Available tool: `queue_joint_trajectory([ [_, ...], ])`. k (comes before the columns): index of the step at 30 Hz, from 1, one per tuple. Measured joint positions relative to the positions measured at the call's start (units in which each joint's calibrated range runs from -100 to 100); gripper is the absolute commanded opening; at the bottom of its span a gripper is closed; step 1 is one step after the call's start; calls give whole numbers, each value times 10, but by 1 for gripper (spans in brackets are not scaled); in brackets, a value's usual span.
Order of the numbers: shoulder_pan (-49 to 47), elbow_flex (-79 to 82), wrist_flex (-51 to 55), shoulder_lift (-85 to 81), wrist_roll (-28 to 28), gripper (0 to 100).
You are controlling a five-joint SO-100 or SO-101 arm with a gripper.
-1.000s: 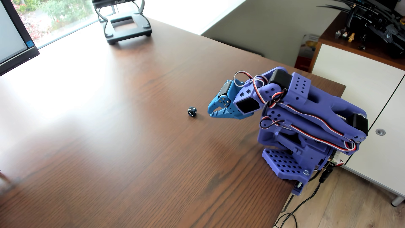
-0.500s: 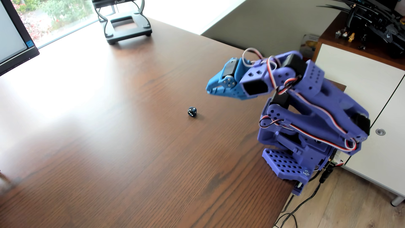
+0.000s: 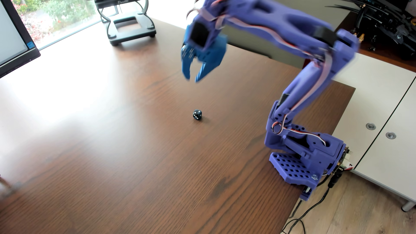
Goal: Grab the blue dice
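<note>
A purple robot arm (image 3: 315,74), clamped at the right edge of a dark wood-grain table (image 3: 112,168), reaches up and over to the left in the other view, its upper links and wrist smeared by motion blur. At its end the bright blue gripper (image 3: 192,78) hangs in the air with tips pointing down, the two fingers parted by a narrow gap and nothing between them. The blue dice (image 3: 197,115), a tiny near-black cube with white pips, sits alone on the bare tabletop near the middle of the picture, lower in the frame than the claw's tips and well apart from them, with no contact. Red, white and black wires run along the arm's links down to its perforated base (image 3: 290,166). A black stand (image 3: 131,29) rests at the table's far edge, a monitor (image 3: 13,38) fills the left corner, and white cabinets (image 3: 380,108) line the right side.
</note>
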Motion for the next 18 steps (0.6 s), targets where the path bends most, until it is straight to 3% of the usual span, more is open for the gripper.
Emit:
queue_joint_trajectory([
  [12,43,161,-121,61,30,30],
  [18,33,214,-172,61,30,33],
])
